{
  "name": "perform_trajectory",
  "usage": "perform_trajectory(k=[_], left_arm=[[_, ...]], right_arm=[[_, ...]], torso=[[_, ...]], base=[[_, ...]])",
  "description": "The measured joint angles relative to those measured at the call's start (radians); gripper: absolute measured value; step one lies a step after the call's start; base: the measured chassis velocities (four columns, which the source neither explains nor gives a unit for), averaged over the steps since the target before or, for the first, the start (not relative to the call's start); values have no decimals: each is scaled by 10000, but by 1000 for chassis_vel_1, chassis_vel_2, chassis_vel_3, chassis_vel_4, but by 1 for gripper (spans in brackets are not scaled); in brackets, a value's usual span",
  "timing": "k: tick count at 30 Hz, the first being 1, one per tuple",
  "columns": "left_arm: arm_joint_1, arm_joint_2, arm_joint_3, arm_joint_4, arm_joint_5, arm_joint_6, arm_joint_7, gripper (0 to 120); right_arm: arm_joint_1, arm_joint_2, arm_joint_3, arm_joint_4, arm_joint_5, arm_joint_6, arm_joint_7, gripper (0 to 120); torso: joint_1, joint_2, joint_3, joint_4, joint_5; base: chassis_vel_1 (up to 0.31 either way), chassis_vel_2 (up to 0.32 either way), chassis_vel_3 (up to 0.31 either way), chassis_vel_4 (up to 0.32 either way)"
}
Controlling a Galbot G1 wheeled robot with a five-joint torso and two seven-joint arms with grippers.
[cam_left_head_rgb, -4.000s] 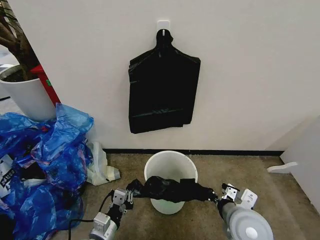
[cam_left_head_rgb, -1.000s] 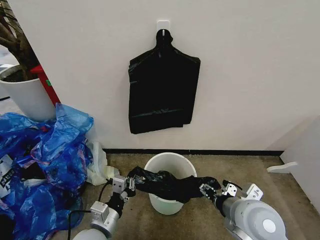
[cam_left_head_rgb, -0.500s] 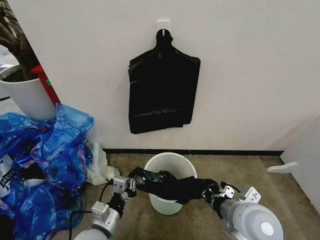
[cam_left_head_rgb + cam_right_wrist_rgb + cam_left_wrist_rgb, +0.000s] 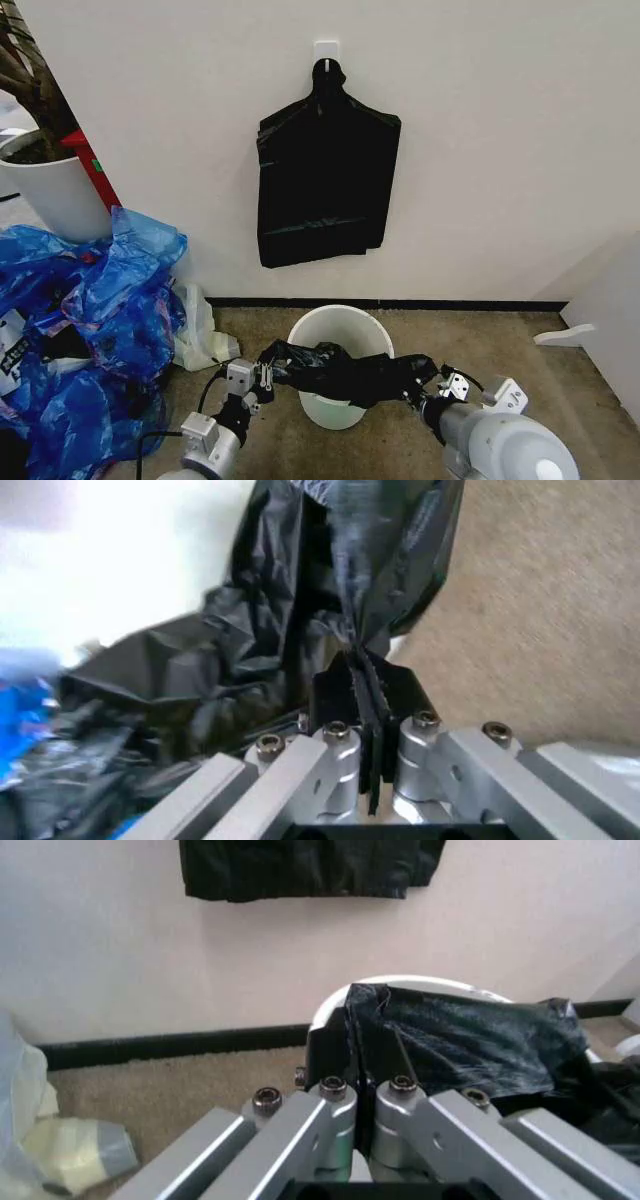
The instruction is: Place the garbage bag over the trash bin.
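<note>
Two claws: each pinches one end of the garbage bag point(image 4: 345, 372), so the film hangs stretched between them.
Left claw point(image 4: 266, 374): at about 9 o'clock of the trash bin point(image 4: 341, 328), pads together on the bag's edge just beside the rim.
Right claw point(image 4: 425, 392): at about 4 o'clock of the bin, clamped on a gathered fold of film.
Bag: bunched and sagging across the near part of the bin's mouth, not yet opened over the rim.
Bin: upright on the floor, near the wall.
Why held so: likely to spread the mouth wide enough to drop around the rim.
Bundle point(image 4: 325, 178): hangs on the wall at 12 o'clock.
</note>
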Motion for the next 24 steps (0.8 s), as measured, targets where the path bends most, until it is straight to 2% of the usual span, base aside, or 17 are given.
perform_trajectory(k=[6, 13, 15, 18, 24], left_arm=[[192, 241, -383, -359, -265, 405, -324, 0], [522, 101, -337, -308, -222, 913, -430, 0], [550, 1, -246, -40, -175, 938, -419, 0], [299, -268, 53, 899, -8, 902, -288, 0], [-441, -358, 270, 1749, 30, 756, -129, 0]], right_arm=[[-446, -213, -18, 25, 575, -213, 417, 0], [-467, -38, -105, 24, 550, -475, 438, 0], [-436, 42, -117, -11, 515, -593, 329, 0], [-155, 172, -236, -631, 361, -751, 105, 0], [196, 171, -275, -1669, -79, -923, -391, 0]], torso=[[0, 0, 0, -2, 0], [0, 0, 0, 0, 1], [0, 0, 0, -1, 1], [0, -1, 1, 3, 0], [0, -1, 1, 0, -1]], base=[[0, 0, 0, 0], [0, 0, 0, 0], [0, 0, 0, 0], [0, 0, 0, 0], [0, 0, 0, 0]])
